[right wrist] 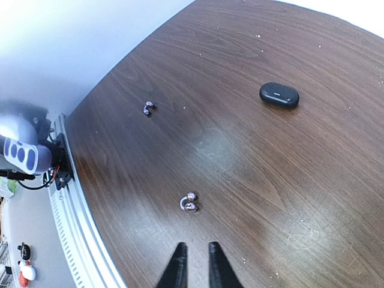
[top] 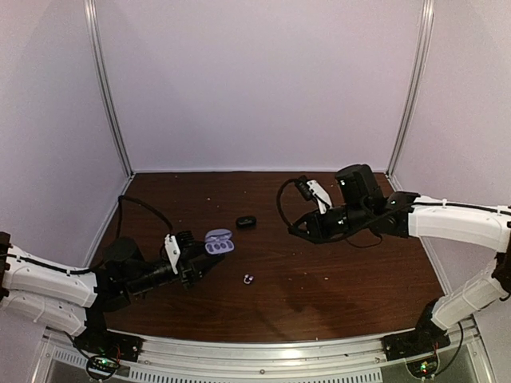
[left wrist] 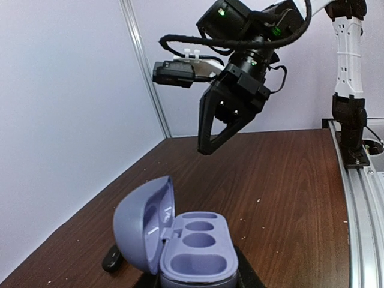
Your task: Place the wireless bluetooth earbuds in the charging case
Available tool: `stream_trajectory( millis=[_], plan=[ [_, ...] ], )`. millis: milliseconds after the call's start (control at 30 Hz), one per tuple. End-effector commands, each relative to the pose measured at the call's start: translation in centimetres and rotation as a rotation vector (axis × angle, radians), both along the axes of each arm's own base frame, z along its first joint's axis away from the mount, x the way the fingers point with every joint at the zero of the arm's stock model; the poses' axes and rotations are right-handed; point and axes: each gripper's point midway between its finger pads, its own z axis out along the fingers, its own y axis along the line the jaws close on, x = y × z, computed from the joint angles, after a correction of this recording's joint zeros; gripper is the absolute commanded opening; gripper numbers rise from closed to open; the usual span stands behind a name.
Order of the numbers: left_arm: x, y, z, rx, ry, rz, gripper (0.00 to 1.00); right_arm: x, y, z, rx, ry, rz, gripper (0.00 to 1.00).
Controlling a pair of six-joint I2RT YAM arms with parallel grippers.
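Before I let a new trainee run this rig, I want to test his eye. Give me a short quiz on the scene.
1. True or false: the wells of the open grey-blue oval charging case are all empty.
2. How many tiny glossy pale-purple earbuds lie on the brown wooden table?
3. Which hand holds the case? A: left hand. B: right hand. C: neither.
Key: 1 true; 2 two; 3 A.
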Motion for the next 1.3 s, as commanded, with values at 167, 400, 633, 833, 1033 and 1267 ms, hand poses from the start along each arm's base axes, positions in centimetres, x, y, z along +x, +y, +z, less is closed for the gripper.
stream_trajectory(
  millis=[167, 400, 633, 833, 1033, 1267],
  plan=[
    [0.9, 3.0, 1.9, -0.138, -0.025, 0.125, 0.0, -2.3, 1.7, -4.3, -0.049, 0.043, 0.051, 0.35],
    [0.7, 4.7, 1.5, -0.184, 0.042, 0.155, 0.0, -4.1, 7.3, -6.5, -0.083, -0.007, 0.192, 0.37],
    [0.6, 5.8, 1.6, -0.223, 0.081, 0.173, 0.0, -4.6, 10.7, -9.3, -0.229, -0.099, 0.312, 0.43],
    [0.6, 6.3, 1.8, -0.237, 0.083, 0.189, 0.0, -4.5, 11.8, -11.5, -0.34, -0.153, 0.353, 0.49],
    [0.7, 6.5, 1.9, -0.241, 0.081, 0.196, 0.0, -3.9, 11.9, -13.1, -0.405, -0.164, 0.349, 0.51],
    [0.8, 6.3, 1.9, -0.238, 0.085, 0.196, 0.0, -3.4, 11.6, -15.3, -0.486, -0.183, 0.348, 0.52]
  ],
)
